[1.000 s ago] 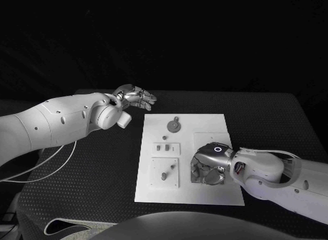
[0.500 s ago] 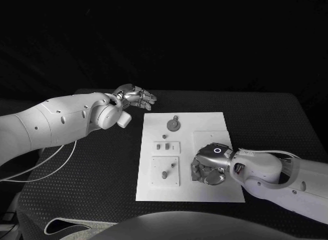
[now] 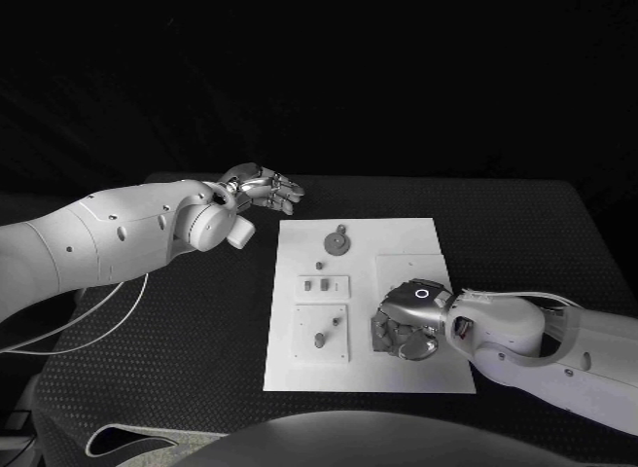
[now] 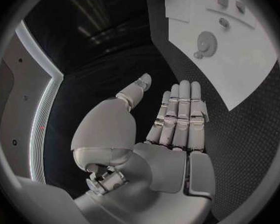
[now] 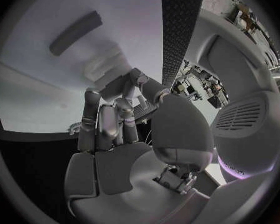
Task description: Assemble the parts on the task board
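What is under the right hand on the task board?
The right hand lies over the near right part of the white task board. A dark grey piece sticks out at the left of its fingers; whatever else sits beneath the fingers, and whether they hold a part, is covered.

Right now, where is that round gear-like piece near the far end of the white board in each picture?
Head view: the gear lies flat at the task board's far end, nearest the left robot hand.
Left wrist view: gear beyond the fingertips.
Right wrist view: I cannot make it out.
Shared landmark: the task board.

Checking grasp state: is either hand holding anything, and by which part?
Left hand holds nothing, fingers apart. Right hand is down on the task board; cannot tell.
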{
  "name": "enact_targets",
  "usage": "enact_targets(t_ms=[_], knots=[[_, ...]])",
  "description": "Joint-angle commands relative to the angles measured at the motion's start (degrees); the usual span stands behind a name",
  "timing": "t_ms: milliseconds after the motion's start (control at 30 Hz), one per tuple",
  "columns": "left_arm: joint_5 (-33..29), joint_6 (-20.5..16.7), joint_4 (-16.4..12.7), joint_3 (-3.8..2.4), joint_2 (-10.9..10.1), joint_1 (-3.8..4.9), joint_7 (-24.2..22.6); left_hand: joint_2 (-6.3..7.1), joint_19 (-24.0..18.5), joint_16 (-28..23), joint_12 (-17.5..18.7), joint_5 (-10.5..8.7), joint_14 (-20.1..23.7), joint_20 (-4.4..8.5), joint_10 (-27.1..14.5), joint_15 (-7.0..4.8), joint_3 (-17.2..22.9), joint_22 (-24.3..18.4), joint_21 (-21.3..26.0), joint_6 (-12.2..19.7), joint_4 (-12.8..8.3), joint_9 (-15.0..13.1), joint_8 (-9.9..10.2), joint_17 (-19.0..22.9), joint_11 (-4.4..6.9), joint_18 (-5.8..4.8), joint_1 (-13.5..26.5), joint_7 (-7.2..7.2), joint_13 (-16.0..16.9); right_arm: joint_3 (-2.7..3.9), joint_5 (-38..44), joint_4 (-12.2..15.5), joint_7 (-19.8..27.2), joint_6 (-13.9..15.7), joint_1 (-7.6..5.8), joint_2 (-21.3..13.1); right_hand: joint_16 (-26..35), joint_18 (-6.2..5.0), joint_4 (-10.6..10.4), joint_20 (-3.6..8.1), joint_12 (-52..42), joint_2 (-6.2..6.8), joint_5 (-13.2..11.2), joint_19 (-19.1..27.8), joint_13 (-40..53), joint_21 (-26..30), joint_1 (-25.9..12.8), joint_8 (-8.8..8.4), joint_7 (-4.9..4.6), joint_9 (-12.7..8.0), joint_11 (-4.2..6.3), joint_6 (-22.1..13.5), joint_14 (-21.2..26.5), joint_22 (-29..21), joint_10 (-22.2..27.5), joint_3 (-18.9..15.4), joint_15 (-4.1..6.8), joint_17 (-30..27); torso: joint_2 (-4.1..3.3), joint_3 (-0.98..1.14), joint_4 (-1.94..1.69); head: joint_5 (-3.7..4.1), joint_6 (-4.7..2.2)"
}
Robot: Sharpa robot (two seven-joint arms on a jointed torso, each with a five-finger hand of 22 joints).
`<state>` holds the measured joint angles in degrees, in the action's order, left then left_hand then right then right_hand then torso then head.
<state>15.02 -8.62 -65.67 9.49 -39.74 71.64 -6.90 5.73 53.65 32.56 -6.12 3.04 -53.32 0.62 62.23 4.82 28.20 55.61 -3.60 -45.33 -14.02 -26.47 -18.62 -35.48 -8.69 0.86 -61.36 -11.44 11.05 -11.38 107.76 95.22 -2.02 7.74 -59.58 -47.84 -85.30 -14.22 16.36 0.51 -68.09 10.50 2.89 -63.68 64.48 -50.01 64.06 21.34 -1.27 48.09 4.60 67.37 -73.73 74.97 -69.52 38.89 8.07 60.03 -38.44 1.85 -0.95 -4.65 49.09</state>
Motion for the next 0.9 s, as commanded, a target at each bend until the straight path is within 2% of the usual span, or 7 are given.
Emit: enact_targets(t_ms=[33, 200, 367, 533, 633, 733, 900], knots=[[0.1, 0.8, -0.2, -0.03, 0.0, 0.06, -0.2, 0.0, -0.4, -0.4, -0.2, -0.05, 0.1, -0.16, -0.3, 0.43, 0.0, -0.1, -0.3, 0.4, 0.3, 0.1, -0.3, -0.1, 0.01, 0.14, 0.5, -0.14, 0.1, -0.02, 0.4, -0.3, -1.6, 0.7, 0.32, 0.2, -0.2, -0.78, -0.1, -0.05, 0.2, 0.25, 0.0, 0.0, -0.1, -0.1, -0.4, -0.23, -0.14, 0.1, -0.1, 0.2, -0.1, 1.0, 0.0, 0.0, -0.22, 0.1, -0.03, -0.01, -0.07, 0.05, 0.06], [0.1, 0.8, -0.2, -0.03, 0.1, 0.06, -0.2, 0.0, -0.4, -0.4, -0.2, -0.05, 0.1, -0.16, -0.4, 0.43, 0.0, -0.1, -0.3, 0.4, 0.3, 0.1, -0.3, -0.1, 0.01, 0.14, 0.6, -0.15, 0.1, -0.02, -0.1, -0.3, -1.7, 0.8, 0.36, 0.0, -0.2, -0.78, 0.0, -0.06, 0.3, 0.17, 0.0, 0.0, -0.1, -0.1, -0.4, -0.27, -0.14, 0.1, -0.11, 0.2, 0.0, 1.0, 0.1, 0.0, -0.25, -0.1, 0.0, -0.02, -0.04, 0.06, 0.06], [0.1, 0.8, -0.1, -0.03, 0.1, 0.06, -0.2, 0.01, -0.4, -0.4, -0.2, -0.05, 0.1, -0.16, -0.4, 0.44, 0.0, -0.1, -0.4, 0.4, 0.4, 0.1, -0.3, -0.1, 0.0, 0.15, 0.6, -0.15, 0.1, -0.01, -3.8, -0.1, -1.6, 4.1, 0.35, -0.9, 0.1, -0.78, -0.3, -0.21, 1.9, 0.48, 0.0, 0.1, -1.6, 0.0, -1.3, -0.98, -0.44, 0.2, -0.35, -0.5, 0.6, 0.9, 1.4, -0.2, -0.36, -1.1, 0.01, -0.03, -0.03, 0.13, -0.05], [0.1, 0.7, -0.1, -0.03, 0.1, 0.06, -0.2, 0.01, -0.4, -0.4, -0.2, -0.05, 0.1, -0.16, -0.4, 0.43, 0.0, -0.1, -0.4, 0.5, 0.4, 0.1, -0.3, -0.1, 0.0, 0.15, 0.6, -0.15, 0.1, 0.02, -7.4, 1.0, -0.5, 6.8, 0.25, -2.5, 0.2, -0.78, -2.9, -0.4, 2.1, 3.74, 0.0, 0.0, -1.5, 0.1, -4.0, -3.66, -1.86, -0.6, -1.61, -4.0, 0.9, 0.8, 2.0, -0.3, -0.17, -1.3, 0.05, -0.03, -0.04, 0.28, -0.23], [0.1, 0.7, -0.1, -0.03, 0.1, 0.06, -0.2, 0.03, -0.4, -0.4, -0.2, -0.05, 0.1, -0.16, -0.4, 0.43, 0.0, -0.1, -0.3, 0.5, 0.4, 0.1, -0.3, -0.1, 0.0, 0.15, 0.6, -0.15, 0.1, 0.04, -9.6, 1.7, 0.3, 8.3, -0.38, -3.2, 0.2, -0.78, -4.1, -0.39, 1.8, 5.31, 0.0, 0.0, -1.2, 0.1, -5.9, -5.41, -2.86, -1.2, -2.48, -6.7, 1.0, 0.9, 2.4, -1.8, -0.22, -1.4, 0.04, -0.02, 0.0, 0.44, -0.41], [0.1, 0.8, 0.0, -0.03, 0.2, 0.06, -0.2, 0.04, -0.4, -0.4, -0.2, -0.05, 0.1, -0.16, -0.4, 0.43, 0.0, -0.1, -0.3, 0.5, 0.4, 0.1, -0.3, -0.1, 0.0, 0.16, 0.6, -0.15, 0.1, 0.07, -13.1, 2.4, 0.9, 10.1, -1.21, -4.1, 0.2, -0.78, -4.8, -0.39, 1.7, 5.98, 0.0, 0.3, -0.8, 0.2, -7.5, -6.7, -3.54, -1.8, -3.12, -8.4, 1.4, 0.9, 2.9, -3.3, -0.73, -1.7, 0.03, -0.02, 0.04, 0.6, -0.62], [0.1, 1.0, -0.1, -0.03, 0.2, 0.06, -0.3, 0.05, -0.4, -0.4, -0.2, -0.05, 0.1, -0.16, -0.4, 0.43, 0.0, -0.1, -0.3, 0.5, 0.4, 0.1, -0.3, -0.1, 0.0, 0.16, 0.6, -0.15, 0.1, 0.39, -20.1, 3.1, 0.1, 11.2, -2.57, -5.6, 0.1, -0.78, -5.5, -0.33, 1.4, 6.05, 0.0, 0.5, -0.4, 0.2, -9.7, -7.85, -4.18, -2.4, -3.73, -9.7, 1.5, 1.0, 3.5, -5.7, -1.31, -1.5, 0.01, -0.01, 0.03, 0.83, -0.85]])
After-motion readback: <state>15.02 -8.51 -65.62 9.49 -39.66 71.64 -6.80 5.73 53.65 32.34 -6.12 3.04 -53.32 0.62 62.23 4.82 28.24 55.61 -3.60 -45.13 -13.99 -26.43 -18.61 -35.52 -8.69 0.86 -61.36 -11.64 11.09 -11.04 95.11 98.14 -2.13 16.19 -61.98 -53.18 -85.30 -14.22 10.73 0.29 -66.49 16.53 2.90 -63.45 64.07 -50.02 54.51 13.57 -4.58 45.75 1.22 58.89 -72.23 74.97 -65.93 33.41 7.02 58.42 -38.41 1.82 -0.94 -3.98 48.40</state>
